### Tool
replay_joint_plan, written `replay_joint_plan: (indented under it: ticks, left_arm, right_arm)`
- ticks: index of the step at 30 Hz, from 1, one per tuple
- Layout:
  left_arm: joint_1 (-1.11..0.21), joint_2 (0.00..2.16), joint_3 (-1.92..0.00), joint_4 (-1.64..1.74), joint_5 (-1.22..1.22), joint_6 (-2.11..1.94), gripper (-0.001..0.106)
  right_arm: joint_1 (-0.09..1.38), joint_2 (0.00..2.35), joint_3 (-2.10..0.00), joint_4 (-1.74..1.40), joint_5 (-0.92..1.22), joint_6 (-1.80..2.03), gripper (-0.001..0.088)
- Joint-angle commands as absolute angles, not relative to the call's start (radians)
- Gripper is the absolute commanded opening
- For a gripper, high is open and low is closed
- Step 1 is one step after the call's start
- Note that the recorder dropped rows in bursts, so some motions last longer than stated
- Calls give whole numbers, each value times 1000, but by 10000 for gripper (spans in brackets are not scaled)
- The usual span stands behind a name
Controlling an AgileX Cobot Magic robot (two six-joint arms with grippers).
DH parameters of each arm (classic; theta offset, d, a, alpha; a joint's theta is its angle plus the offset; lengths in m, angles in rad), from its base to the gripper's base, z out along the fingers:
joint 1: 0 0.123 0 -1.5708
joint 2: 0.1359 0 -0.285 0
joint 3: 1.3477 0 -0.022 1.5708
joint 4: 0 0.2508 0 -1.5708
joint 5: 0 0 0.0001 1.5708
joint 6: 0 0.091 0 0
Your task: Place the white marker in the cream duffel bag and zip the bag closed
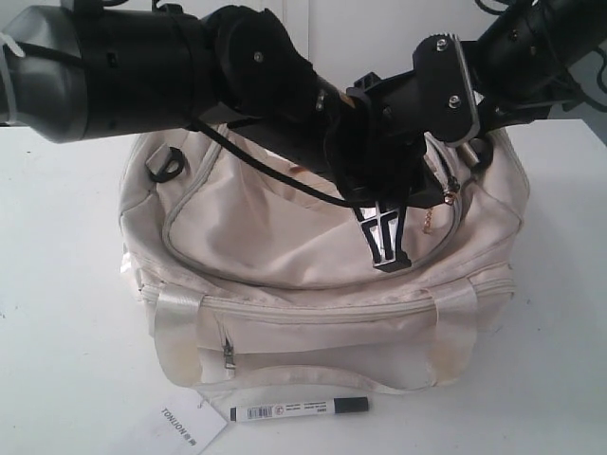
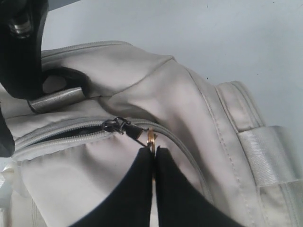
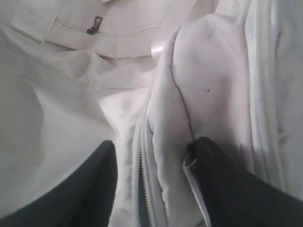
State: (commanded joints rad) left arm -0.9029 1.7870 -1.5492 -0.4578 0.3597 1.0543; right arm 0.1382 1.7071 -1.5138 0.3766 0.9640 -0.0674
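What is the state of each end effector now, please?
Left end effector: closed on the zipper pull of the cream duffel bag.
Right end effector: open, with a fold of the bag between its jaws.

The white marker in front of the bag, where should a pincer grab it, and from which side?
Take the white marker mid-barrel, on the labelled section, straight from above with jaws closing across its width. It lies flat on the table, both long sides clear of the cream duffel bag.
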Motion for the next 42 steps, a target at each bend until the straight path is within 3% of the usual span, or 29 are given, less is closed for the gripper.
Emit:
replay_joint_plan:
  ticks: [19, 24, 36, 40, 42]
  left_arm:
    - [-903, 1787, -1549, -458, 360, 1054, 0]
    - [-903, 1787, -1549, -458, 364, 1054, 0]
    - [-903, 1787, -1549, -458, 364, 1054, 0]
    - [-903, 1787, -1549, -458, 364, 1054, 0]
    - [-903, 1787, -1549, -458, 364, 1054, 0]
  right_arm:
    - [144, 1735, -1546, 454, 945, -154, 492]
    - [150, 1765, -1546, 443, 984, -160, 564]
    - [150, 1803, -1546, 388, 1054, -160, 565]
    - [150, 1825, -1546, 388, 1078, -160, 503]
    - [150, 1827, -1546, 388, 1079, -160, 414]
